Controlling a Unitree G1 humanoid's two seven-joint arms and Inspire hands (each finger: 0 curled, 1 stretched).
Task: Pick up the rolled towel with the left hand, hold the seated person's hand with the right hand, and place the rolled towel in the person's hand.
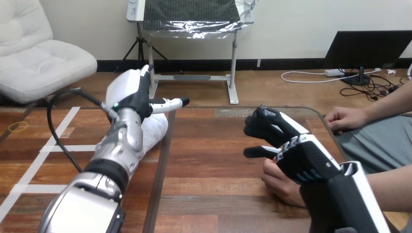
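Observation:
The rolled white towel [156, 130] lies on the table left of centre. My left hand [130, 93] is over its far end with its white back towards me. Its thumb [171, 103] sticks out straight to the right, not wrapped round the towel, and my forearm hides part of the towel. My right hand [291, 145] hovers at the right with loosely bent fingers [262, 124]. Bare table shows between them and the thumb. The person's hand [281, 182] lies curled on the table under and just behind my right palm. I see nothing of mine closed round it.
A second hand of the person [346, 119] rests at the table's right edge [324, 127], apart from my right hand. White tape lines [57, 133] and a yellow rubber band [18, 127] mark the table's left part. A dark seam [163, 170] runs down the tabletop.

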